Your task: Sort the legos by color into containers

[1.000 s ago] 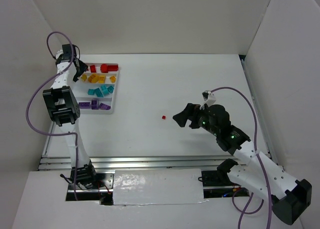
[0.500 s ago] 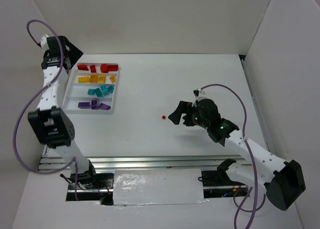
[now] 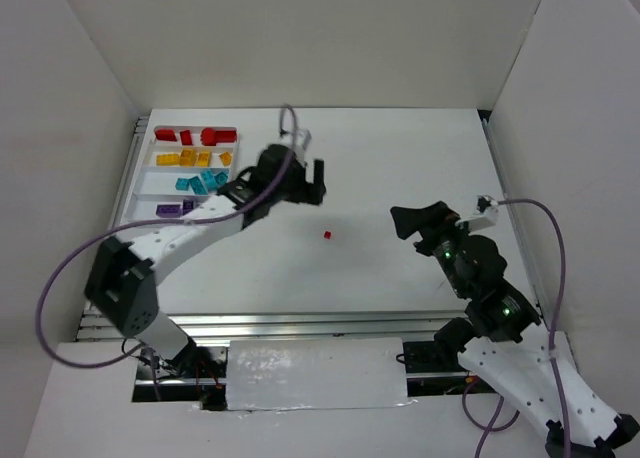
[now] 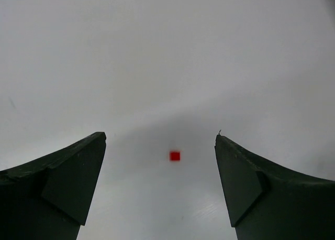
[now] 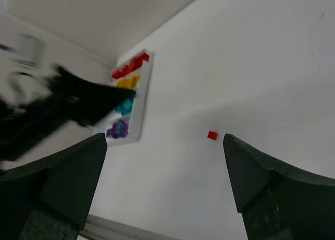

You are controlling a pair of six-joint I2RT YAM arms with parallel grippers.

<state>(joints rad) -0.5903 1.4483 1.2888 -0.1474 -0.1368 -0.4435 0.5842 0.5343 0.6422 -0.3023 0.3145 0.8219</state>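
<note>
Red lego (image 3: 327,235) lies mid-table (image 3: 400,148), below the outstretched left gripper (image 3: 318,185), right gripper (image 3: 402,221) alongside, both spread empty; tray (image 3: 158,183) near the far-left corner holds red, yellow, teal, purple rows.

The tray (image 3: 160,183) sits at the far left of the table (image 3: 400,158), with bricks (image 3: 200,159) lying in each of its four side-by-side compartments. A lone brick (image 3: 327,235) lies mid-table, well apart from the tray. My left gripper (image 3: 312,183) hangs between them, just behind the brick. My right gripper (image 3: 412,218) is off to the brick's right.
</note>
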